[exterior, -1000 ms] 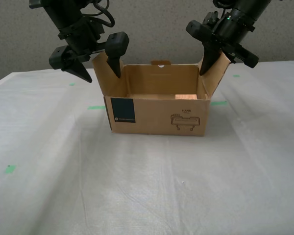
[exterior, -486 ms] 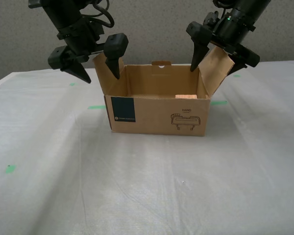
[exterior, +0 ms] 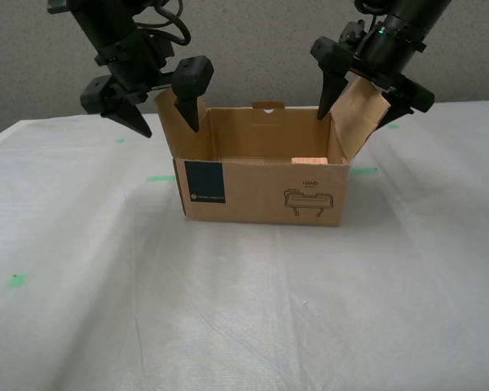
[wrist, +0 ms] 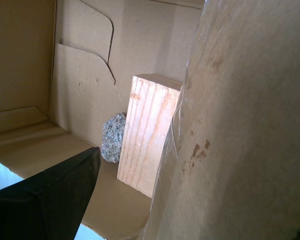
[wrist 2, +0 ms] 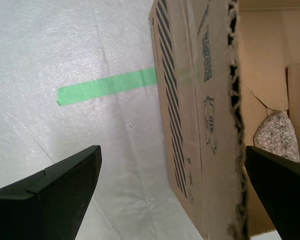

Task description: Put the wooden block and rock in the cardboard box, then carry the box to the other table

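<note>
Two black robot hands are hanging spread wide in the exterior view, each straddling a side flap of the brown corrugated cardboard box without pinching it. That view is catching only a sliver of the pale rectangular wooden block. The first wrist view is showing the block whole inside the box, with the small lumpy speckled rock just beside it. The first hand is showing one finger only, the other being cut off. The second hand is gaping around its flap, above the whitish wrinkled surface and a green tape strip.
</note>
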You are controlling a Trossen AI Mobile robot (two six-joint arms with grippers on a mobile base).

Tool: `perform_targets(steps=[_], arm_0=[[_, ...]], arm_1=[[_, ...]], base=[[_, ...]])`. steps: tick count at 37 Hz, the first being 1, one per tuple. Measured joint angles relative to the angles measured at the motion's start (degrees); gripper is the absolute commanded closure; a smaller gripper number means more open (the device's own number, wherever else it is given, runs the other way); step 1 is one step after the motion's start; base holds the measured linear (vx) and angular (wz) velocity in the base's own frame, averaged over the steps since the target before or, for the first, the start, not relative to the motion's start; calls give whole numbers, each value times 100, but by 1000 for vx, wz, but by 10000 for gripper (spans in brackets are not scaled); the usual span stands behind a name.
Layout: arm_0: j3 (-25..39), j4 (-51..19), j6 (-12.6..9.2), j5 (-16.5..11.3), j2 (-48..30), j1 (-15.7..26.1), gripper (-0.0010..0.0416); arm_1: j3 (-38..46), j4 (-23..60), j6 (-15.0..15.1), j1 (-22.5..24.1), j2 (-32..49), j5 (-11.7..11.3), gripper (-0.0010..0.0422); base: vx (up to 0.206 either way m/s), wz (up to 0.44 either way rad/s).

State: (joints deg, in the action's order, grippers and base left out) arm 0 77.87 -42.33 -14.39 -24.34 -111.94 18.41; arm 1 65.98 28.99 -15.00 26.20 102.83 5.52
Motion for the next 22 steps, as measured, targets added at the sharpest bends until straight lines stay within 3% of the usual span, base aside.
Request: perform_targets(steps=[22], arm_0=[[4, 42, 4, 0, 31, 7, 16]], arm_1=[[0, -17, 13, 7, -59, -72, 23]], base=[[0, 0]])
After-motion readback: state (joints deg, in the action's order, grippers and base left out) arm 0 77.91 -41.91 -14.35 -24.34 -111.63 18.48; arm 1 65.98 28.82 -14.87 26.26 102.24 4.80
